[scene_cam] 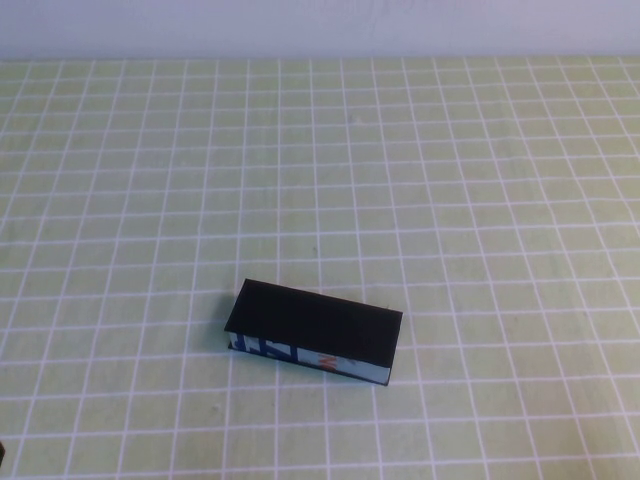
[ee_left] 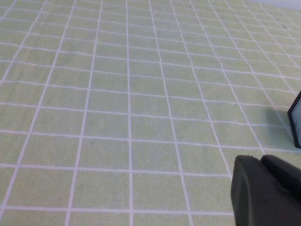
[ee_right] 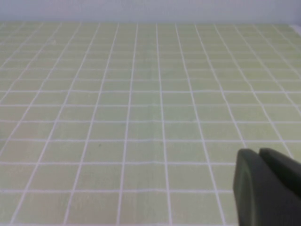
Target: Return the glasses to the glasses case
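The glasses case lies shut on the green checked cloth, a little left of the middle and near the front. Its black lid faces up and its light blue printed side faces me. One corner of it shows at the edge of the left wrist view. The glasses are hidden or out of view. My left gripper is shut and empty, low over bare cloth to the left of the case. My right gripper is shut and empty over bare cloth, with the case out of its view.
The green cloth with a white grid covers the whole table. A pale wall runs along the far edge. A dark sliver shows at the front left corner of the high view.
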`<state>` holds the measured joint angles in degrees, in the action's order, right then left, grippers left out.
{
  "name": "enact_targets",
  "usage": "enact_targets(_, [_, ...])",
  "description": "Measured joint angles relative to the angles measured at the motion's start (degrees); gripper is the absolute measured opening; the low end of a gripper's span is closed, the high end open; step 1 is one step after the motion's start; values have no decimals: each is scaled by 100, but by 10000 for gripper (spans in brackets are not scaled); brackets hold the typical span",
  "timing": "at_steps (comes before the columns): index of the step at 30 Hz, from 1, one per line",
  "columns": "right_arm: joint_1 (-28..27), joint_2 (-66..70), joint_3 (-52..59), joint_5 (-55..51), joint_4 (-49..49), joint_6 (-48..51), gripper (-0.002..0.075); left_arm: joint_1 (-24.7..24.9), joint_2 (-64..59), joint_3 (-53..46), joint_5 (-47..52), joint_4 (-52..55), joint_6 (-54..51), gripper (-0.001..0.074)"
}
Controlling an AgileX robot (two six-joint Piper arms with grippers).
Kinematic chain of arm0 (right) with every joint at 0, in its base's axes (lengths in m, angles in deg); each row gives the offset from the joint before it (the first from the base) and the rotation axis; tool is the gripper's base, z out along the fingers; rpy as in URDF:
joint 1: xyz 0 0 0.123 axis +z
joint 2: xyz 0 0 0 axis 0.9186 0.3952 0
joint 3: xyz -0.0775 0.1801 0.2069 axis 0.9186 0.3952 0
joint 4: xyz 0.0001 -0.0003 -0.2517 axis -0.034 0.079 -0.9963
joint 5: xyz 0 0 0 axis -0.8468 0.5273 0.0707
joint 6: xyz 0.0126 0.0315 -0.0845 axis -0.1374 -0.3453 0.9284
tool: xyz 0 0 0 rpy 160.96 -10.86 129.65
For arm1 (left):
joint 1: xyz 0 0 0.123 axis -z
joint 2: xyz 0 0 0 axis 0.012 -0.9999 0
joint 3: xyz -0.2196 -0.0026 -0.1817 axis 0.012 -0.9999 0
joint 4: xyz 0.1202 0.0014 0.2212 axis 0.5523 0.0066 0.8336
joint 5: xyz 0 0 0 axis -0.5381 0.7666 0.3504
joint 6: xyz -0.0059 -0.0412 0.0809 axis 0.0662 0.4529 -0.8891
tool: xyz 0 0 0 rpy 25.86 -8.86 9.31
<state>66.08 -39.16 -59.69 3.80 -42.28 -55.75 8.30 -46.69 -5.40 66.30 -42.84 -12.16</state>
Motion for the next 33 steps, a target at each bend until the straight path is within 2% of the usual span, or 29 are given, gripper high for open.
enact_targets(9, [-36,-9,10,-319,-31,-733,-18,0,0,0,0,13,0,-3])
enact_targets(33, [-36,-9,10,-331,-36,-809,-18,0,0,0,0,15,0,-3])
